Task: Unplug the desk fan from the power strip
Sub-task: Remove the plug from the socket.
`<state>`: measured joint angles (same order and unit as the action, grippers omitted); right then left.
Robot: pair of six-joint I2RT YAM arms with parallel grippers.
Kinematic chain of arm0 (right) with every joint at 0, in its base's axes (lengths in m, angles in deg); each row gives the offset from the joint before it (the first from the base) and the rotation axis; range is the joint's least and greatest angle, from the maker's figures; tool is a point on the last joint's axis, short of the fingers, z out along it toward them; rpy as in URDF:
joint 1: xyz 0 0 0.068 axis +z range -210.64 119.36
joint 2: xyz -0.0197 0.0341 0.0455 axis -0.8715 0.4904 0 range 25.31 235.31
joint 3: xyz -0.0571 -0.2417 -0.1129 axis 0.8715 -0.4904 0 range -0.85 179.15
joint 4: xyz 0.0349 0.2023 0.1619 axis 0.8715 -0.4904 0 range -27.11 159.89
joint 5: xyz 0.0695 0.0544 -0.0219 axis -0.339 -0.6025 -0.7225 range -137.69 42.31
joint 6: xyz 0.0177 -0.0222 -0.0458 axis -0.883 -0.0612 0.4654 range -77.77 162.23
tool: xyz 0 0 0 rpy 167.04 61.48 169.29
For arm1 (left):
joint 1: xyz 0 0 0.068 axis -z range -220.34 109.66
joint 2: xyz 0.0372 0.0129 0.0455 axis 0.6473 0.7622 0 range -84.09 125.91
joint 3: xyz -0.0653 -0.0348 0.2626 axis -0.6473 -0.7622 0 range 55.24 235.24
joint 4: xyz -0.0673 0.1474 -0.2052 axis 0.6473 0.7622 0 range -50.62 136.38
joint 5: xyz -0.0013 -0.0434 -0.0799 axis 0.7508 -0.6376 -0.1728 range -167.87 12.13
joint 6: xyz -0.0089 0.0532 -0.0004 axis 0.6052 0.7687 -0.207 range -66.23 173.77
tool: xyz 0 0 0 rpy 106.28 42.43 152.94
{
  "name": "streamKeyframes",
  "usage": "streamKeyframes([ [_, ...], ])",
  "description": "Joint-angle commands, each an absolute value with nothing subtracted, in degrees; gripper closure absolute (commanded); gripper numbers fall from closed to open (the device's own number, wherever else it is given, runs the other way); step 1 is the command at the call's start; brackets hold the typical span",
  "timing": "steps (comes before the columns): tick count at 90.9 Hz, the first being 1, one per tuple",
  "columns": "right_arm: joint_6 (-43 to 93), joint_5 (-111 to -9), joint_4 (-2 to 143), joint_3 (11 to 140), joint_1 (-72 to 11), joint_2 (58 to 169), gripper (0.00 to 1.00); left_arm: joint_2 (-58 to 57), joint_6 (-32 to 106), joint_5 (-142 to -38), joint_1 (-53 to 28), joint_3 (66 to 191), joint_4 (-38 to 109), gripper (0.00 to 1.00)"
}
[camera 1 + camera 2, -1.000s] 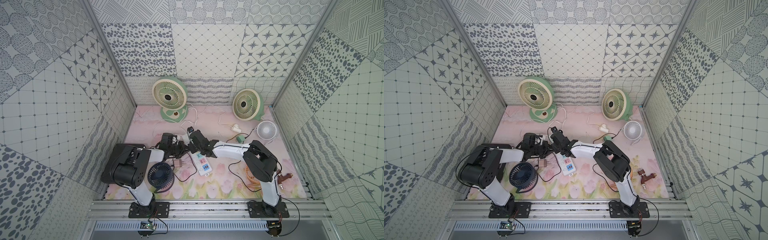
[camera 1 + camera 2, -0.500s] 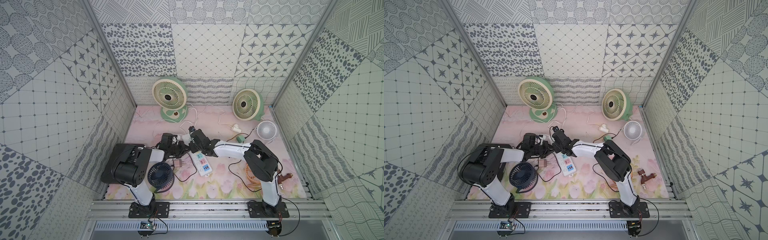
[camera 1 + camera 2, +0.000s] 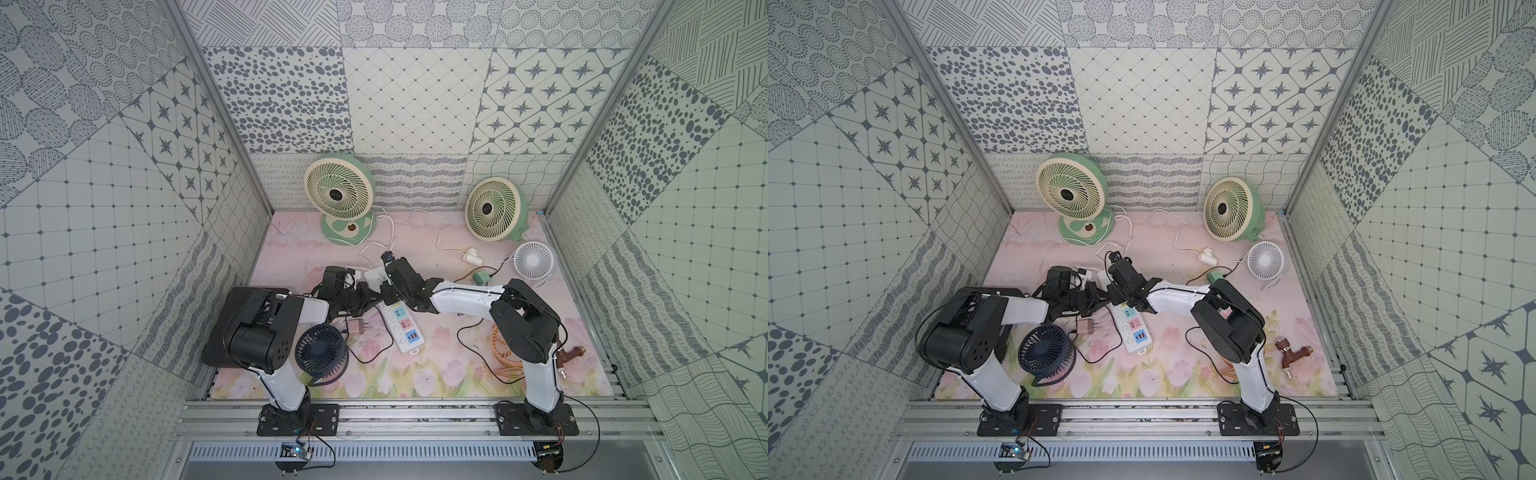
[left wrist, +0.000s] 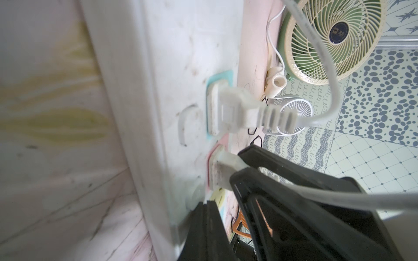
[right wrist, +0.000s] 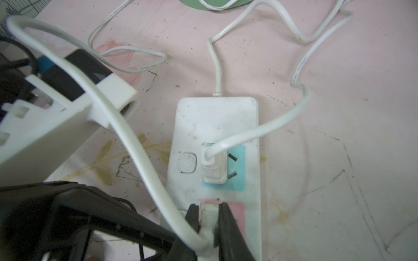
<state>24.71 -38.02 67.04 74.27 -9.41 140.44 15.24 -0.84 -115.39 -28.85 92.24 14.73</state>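
The white power strip (image 3: 405,328) lies mid-mat between my arms, its far end under both grippers. My right gripper (image 5: 209,209) is shut on a white plug (image 5: 210,218) seated in the pink socket. This plug's cord (image 5: 126,131) arcs up and away; I cannot trace it to a fan. A second white plug (image 5: 213,167) sits in the blue socket. My left gripper (image 4: 207,204) is shut, its tips resting on the strip's face (image 4: 172,67) beside the held plug (image 4: 226,159). Two green desk fans (image 3: 338,193) (image 3: 494,210) stand at the back wall.
A dark blue fan (image 3: 320,353) stands by the left arm's base, a pink adapter (image 3: 357,326) beside it. A small white fan (image 3: 534,259), a green adapter (image 3: 482,276) and a loose white plug (image 3: 471,255) lie back right. A brown tap (image 3: 1293,353) lies near the right arm. White cords cross the mat behind the strip.
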Motion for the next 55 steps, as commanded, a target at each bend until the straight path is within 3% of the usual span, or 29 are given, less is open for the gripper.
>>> streamKeyframes([
  [1, 29.9, -31.0, 68.2, 76.6, -6.8, 140.2, 1.0, 16.2, 0.4, -111.0, -29.0, 91.8, 21.7, 1.0],
  [12, 29.1, -30.3, 69.4, 75.2, -7.0, 139.4, 1.0, 15.7, 0.4, -110.9, -29.0, 91.7, 21.9, 1.0],
  [32, 20.8, -39.4, 75.6, 70.1, -11.7, 137.4, 1.0, 15.3, 0.6, -110.8, -28.9, 91.7, 22.3, 1.0],
  [55, 30.2, -29.4, 70.2, 75.5, -5.9, 139.3, 1.0, 15.4, 0.6, -110.7, -29.0, 91.9, 22.5, 1.0],
])
